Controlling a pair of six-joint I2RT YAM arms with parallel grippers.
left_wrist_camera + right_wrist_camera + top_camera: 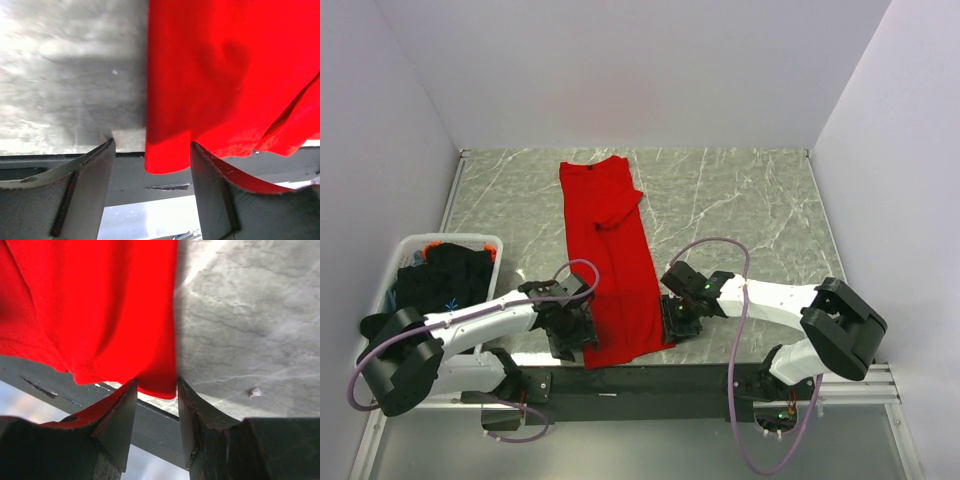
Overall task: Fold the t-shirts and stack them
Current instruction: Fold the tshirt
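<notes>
Your red t-shirt [610, 260] is lying on the bench [740, 200], folded into a narrow strip. Its long axis is running from 12 to 6 o'clock, with the collar pointing to 12 and the hem hanging just over the near edge. Your left claw [570, 335] is straddling the hem's 7 o'clock corner, jaws standing apart. Your right claw [678, 318] is straddling the 5 o'clock corner with a narrower gap, not pinching. Black t-shirts [445, 280] are sitting in the white basket [415, 243] at 8 o'clock.

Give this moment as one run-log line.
red t-shirt: long strip on table | left gripper: open, astride near-left corner | right gripper: open, astride near-right corner | black t-shirts: in basket
</notes>
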